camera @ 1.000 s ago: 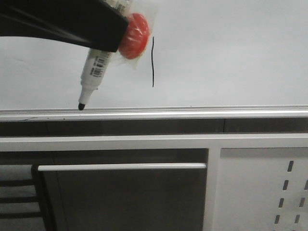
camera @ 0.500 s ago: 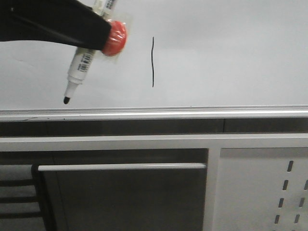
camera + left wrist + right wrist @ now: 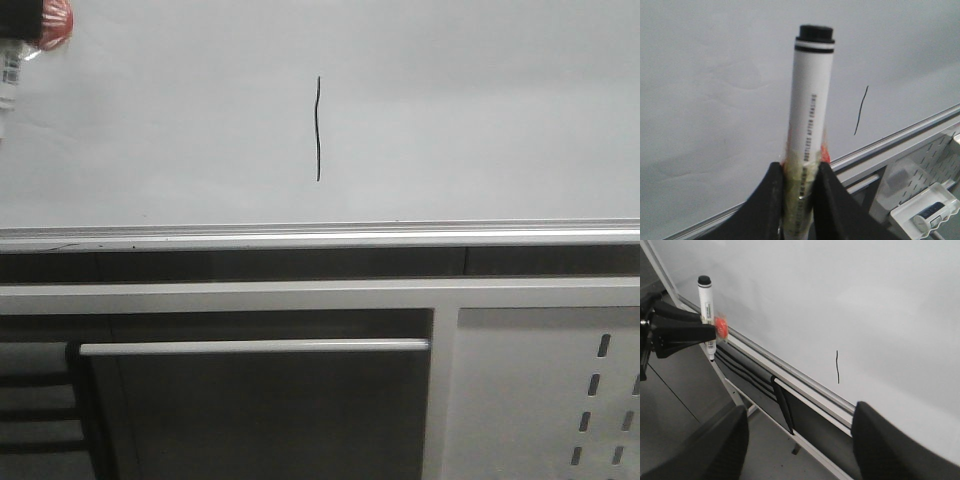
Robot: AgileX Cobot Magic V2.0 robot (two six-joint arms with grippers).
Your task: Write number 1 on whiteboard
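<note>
1. The whiteboard (image 3: 480, 110) is bare across most of the front view; only the number 1 (image 3: 318, 130) marks it, a little left of centre in the upper half.
2. The left gripper (image 3: 25, 25) with its marker (image 3: 10, 75) sits at the extreme upper left corner, well apart from the stroke, so the centre and right of the board are unobstructed.
3. Along the board's lower edge the silver rail (image 3: 320, 236) juts out.
4. Below it, a horizontal bar (image 3: 250, 346) and a perforated panel (image 3: 545, 390) at lower right block passage.
</note>
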